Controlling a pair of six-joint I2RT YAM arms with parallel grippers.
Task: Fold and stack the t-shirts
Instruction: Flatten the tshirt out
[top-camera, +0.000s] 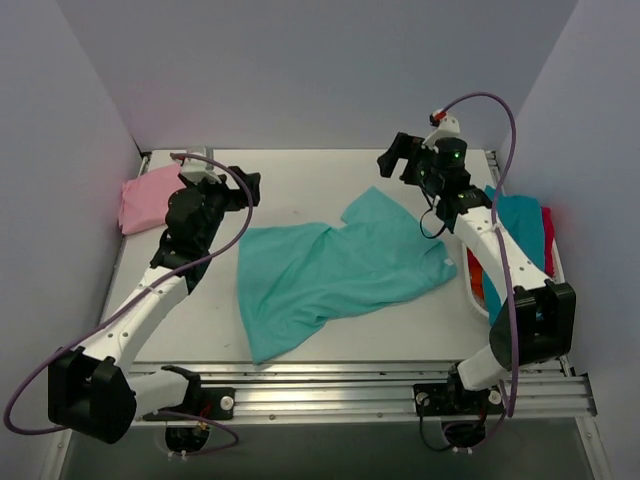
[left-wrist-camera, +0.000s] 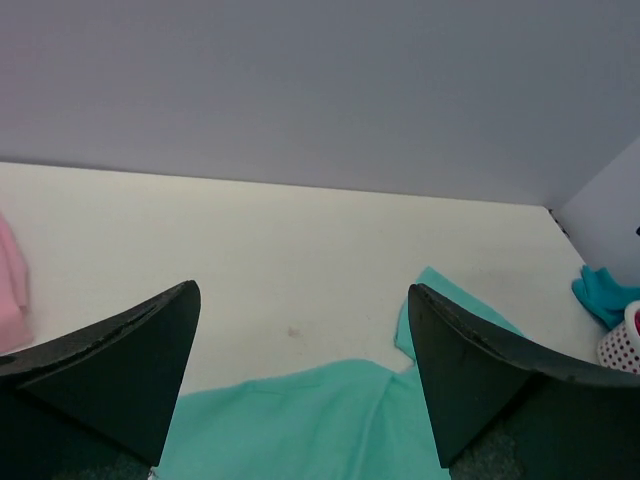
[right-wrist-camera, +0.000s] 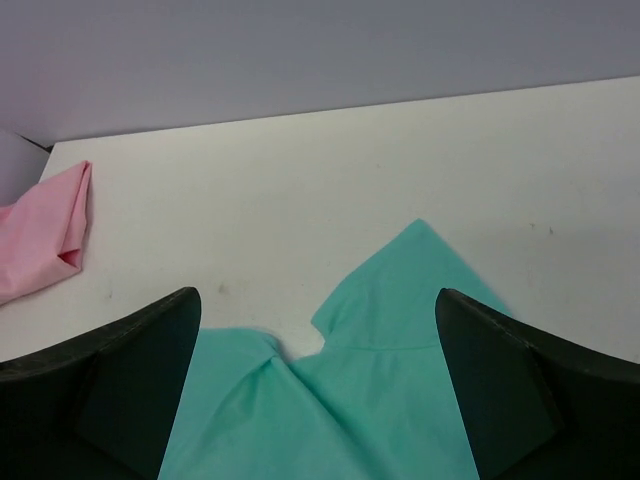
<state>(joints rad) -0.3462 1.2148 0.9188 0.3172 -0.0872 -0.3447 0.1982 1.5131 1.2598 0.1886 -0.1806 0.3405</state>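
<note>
Nearest me, the mint-teal t-shirt lies spread and rumpled across the middle of the surface. My left pincer and right pincer hang over its far edge, jaws wide apart, clamping nothing. Only the overhead view shows the white basket at my right holding a darker teal-blue shirt, a red shirt and an orange shirt; my left wrist catches just its dotted corner, while my right wrist sees the folded pink t-shirt at far left.
</note>
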